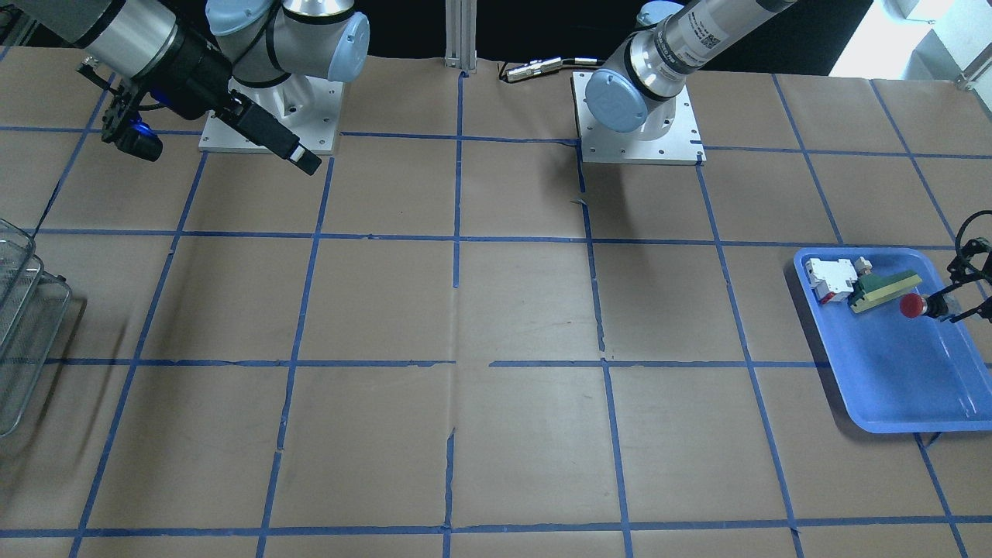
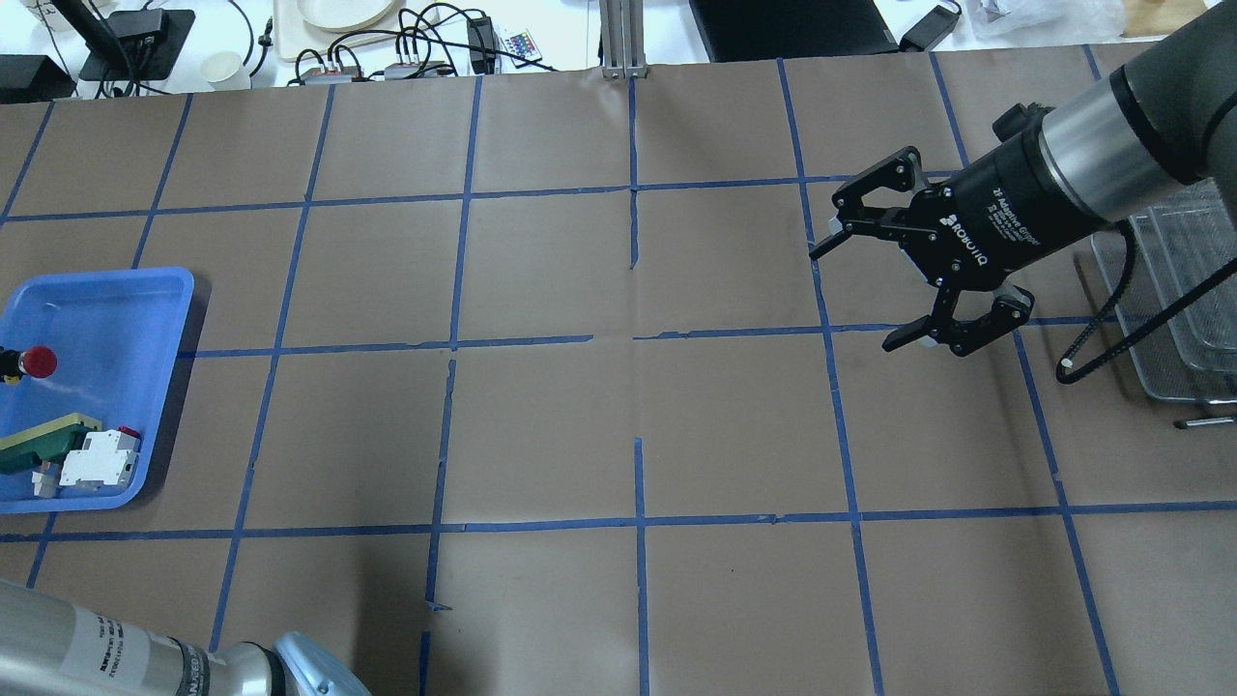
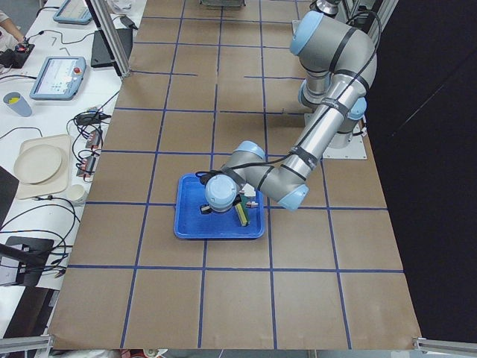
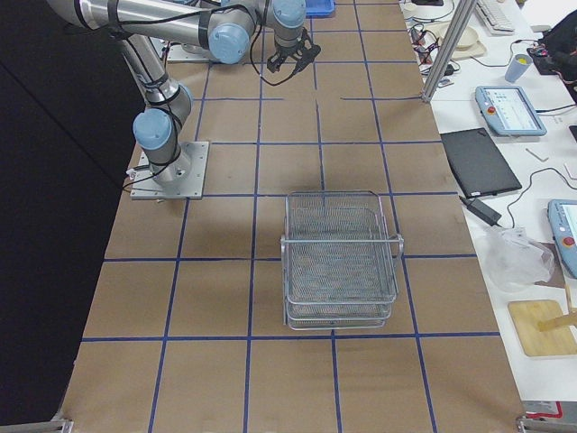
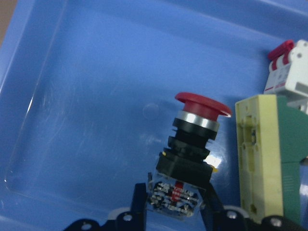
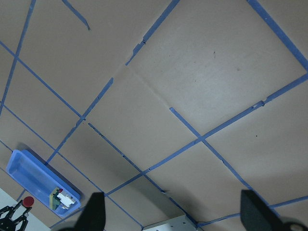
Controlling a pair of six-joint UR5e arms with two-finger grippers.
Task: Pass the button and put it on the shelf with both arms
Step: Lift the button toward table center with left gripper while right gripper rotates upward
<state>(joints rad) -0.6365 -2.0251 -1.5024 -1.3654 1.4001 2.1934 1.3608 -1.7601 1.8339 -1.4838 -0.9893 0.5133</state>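
The button (image 5: pixel 192 144), with a red mushroom head, black body and bluish-clear rear block, is over the blue tray (image 1: pixel 907 380) at the table's end on the robot's left. My left gripper (image 5: pixel 174 207) is shut on the button's rear block, one finger on each side. The button also shows in the front view (image 1: pixel 912 305) and the overhead view (image 2: pixel 38 361). My right gripper (image 2: pixel 855 298) is open and empty, above the table near the wire-mesh shelf (image 4: pixel 341 262). The shelf also shows at the overhead view's right edge (image 2: pixel 1189 280).
In the tray, a green-and-yellow wedge part (image 1: pixel 883 289) lies right beside the button, and a white-and-red switch (image 1: pixel 831 279) lies next to the wedge. Brown paper with blue tape lines covers the table. Cables and devices lie beyond the far edge (image 2: pixel 406 48).
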